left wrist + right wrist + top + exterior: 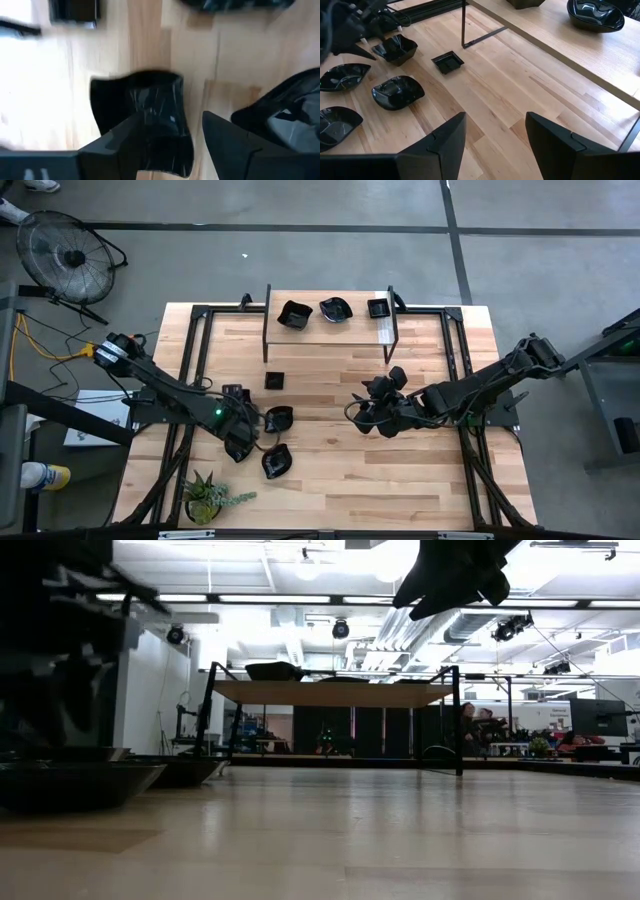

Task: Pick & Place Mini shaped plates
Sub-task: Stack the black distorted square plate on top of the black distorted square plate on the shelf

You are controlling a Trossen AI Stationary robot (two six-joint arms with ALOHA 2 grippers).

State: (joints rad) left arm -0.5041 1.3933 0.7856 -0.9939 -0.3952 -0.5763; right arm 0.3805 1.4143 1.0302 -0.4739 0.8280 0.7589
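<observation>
Black plates [279, 419] cluster near the plant [208, 498]; three more sit on the shelf [330, 328]. Left gripper [240, 442], open, hovers above one there, seemingly about to grasp it. Right gripper [368, 412] hovers open mid-surface, empty.

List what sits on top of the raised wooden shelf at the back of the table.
Three black mini plates sit on the raised shelf: a wavy dish, a rounded dish and a small square dish. Nothing else shows; the space beneath is empty.

A robotics lab or workshop: grey concrete floor [300, 250], a floor fan [68, 257], exposed ceiling ducts [420, 630], strip lights [260, 598], distant workstations.
</observation>
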